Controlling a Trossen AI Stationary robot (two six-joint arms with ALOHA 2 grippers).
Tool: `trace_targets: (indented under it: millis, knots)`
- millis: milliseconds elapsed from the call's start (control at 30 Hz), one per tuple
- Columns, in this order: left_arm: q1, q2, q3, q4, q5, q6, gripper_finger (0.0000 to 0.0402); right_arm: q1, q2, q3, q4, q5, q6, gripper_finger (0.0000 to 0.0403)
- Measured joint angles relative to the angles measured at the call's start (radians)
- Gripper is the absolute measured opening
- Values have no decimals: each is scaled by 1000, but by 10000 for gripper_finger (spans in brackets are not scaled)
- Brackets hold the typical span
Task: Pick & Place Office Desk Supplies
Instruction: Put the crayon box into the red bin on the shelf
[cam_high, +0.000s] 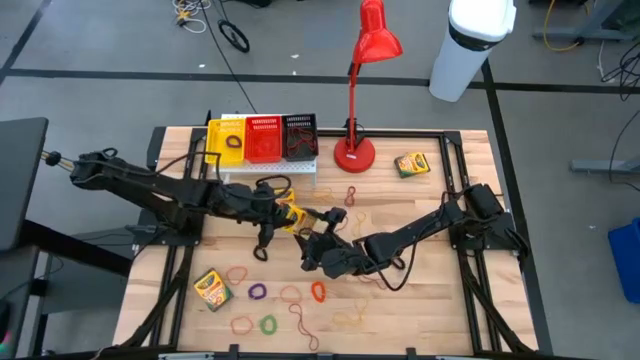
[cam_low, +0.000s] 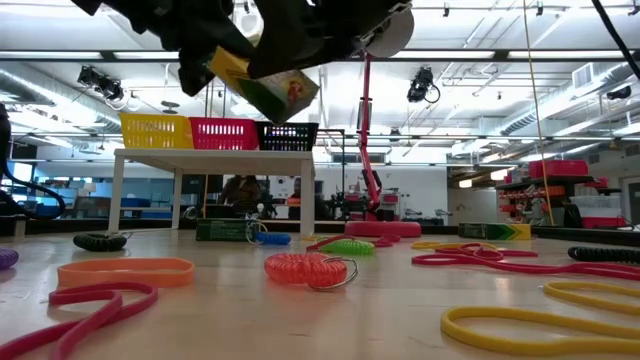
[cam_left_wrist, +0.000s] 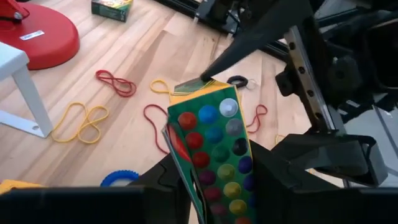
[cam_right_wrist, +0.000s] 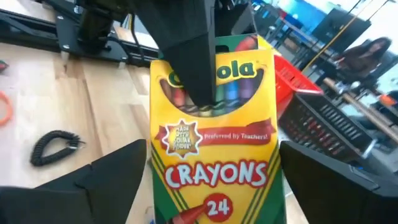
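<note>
I see the wooden tabletop (cam_high: 440, 300) with the white rack (cam_high: 268, 168) as my landmark. Just in front of the rack, the left tool (cam_high: 283, 210) and right tool (cam_high: 322, 232) meet above the tabletop, both around one crayon box (cam_high: 291, 213). My left tool grips that box between its fingers (cam_left_wrist: 168, 180); the right tool's fingers (cam_right_wrist: 118, 174) sit either side of it, and I cannot tell whether they press it. Another crayon box (cam_high: 210, 289) lies far in front of the rack, a third (cam_high: 411, 164) off beside the lamp (cam_high: 358, 90). Rubber bands (cam_high: 318, 291) are scattered in front.
</note>
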Motion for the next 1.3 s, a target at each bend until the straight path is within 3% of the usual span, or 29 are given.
trace_targets:
  millis: [133, 367, 500, 667, 867, 1033, 1133, 1300]
  knots:
    - [-11, 0, 15, -10, 22, 11, 125, -1, 0, 0, -6, -15, 1, 387]
    - [-36, 0, 187, -361, -20, 47, 125, 32, -31, 0, -131, 19, 33, 367]
    - [-52, 2, 288, -670, -96, 27, 125, 48, -75, 0, -361, -23, 206, 319]
    - [-48, 3, 251, -939, -121, 3, 125, 47, -73, -1, -524, -90, 358, 222]
    - [42, 13, 115, -934, -66, 167, 125, 46, -65, -67, -406, -145, 331, 99]
    - [151, 64, 91, -869, 30, 371, 125, 46, -64, -81, -380, -197, 313, 17]
    - [201, 103, 91, -829, 94, 491, 125, 46, -64, -81, -373, -203, 305, 9]
    - [246, 163, 91, -788, 139, 567, 125, 46, -64, -81, -361, -205, 301, 37]
